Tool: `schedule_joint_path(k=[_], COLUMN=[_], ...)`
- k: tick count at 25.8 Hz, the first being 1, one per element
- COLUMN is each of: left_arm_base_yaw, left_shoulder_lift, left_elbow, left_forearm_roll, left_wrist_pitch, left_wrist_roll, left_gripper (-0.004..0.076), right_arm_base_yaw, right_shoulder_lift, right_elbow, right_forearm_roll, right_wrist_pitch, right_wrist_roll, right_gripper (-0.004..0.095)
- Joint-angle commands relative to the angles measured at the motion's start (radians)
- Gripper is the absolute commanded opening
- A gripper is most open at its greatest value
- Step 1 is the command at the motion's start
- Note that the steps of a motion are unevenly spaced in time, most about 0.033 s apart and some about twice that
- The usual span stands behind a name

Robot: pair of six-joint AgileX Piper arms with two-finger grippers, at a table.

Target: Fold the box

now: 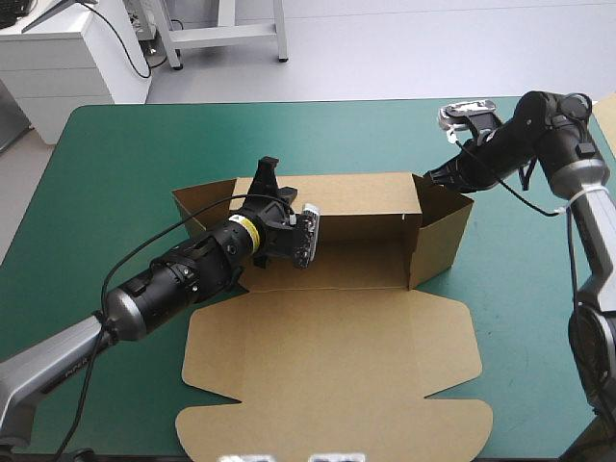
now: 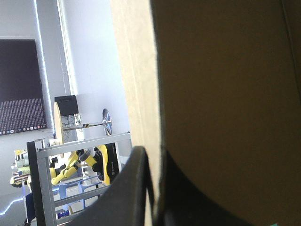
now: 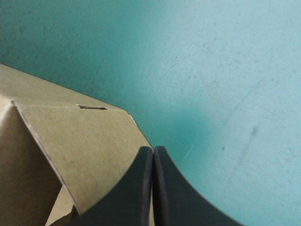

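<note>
One brown box: its flat lid points to the table's near edge, long axis left-right. Left fingers grasp its back wall; right fingers are clenched at its end flap.

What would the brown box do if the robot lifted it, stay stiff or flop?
Probably flop: the box is only partly folded. It would likely hinge at its creases, so the flat lid might dangle. Likely light: the left gripper pinches one thin wall.
</note>
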Motion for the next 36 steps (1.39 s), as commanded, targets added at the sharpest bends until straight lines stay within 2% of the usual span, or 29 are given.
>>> schedule_joint_path(k=[1, 9, 14, 18, 26, 27, 28, 29, 32, 36], left_arm_base_yaw=[-0.008, -0.008, -0.008, -0.008, -0.008, -0.008, -0.008, -0.008, -0.008, -0.008], left_shoulder_lift=[0.001, 0.001, 0.001, 0.001, 0.001, 0.001, 0.001, 0.001, 0.001, 0.001], left_elbow=[0.000, 0.000, 0.000, 0.000, 0.000, 0.000, 0.000, 0.000, 0.000, 0.000], left_forearm_roll=[-0.040, -0.043, -0.044, -0.044, -0.044, -0.044, -0.044, -0.046, -0.046, -0.046], left_wrist_pitch=[0.026, 0.019, 0.018, 0.018, 0.018, 0.015, 0.015, 0.015, 0.015, 0.015], left_wrist_roll=[-0.014, -0.014, -0.017, -0.017, -0.020, -0.020, -0.020, -0.020, -0.020, -0.020], left_gripper=[-0.0008, -0.0008, -0.0008, -0.0008, -0.0008, -0.0008, -0.0008, -0.0008, -0.0008, -0.0008], right_arm_base_yaw=[-0.007, -0.005, -0.005, -0.005, -0.005, -0.005, -0.005, -0.005, -0.005, -0.005], right_shoulder_lift=[-0.052, -0.086, -0.170, -0.247, -0.389, -0.426, -0.442, -0.468, -0.494, -0.495], right_elbow=[-0.022, 0.085, 0.228, 0.352, 0.635, 0.703, 0.733, 0.782, 0.854, 0.873], right_forearm_roll=[0.027, 0.098, 0.156, 0.242, 0.357, 0.417, 0.459, 0.549, 0.697, 0.716], right_wrist_pitch=[0.008, 0.006, -0.132, -0.220, -0.484, -0.564, -0.599, -0.651, -0.666, -0.664], right_wrist_roll=[0.000, -0.036, -0.101, -0.233, -0.463, -0.547, -0.595, -0.699, -0.893, -0.951], right_gripper=[-0.0021, -0.0021, -0.0021, -0.0021, -0.0021, -0.0019, -0.0019, -0.0019, -0.0019, -0.0019])
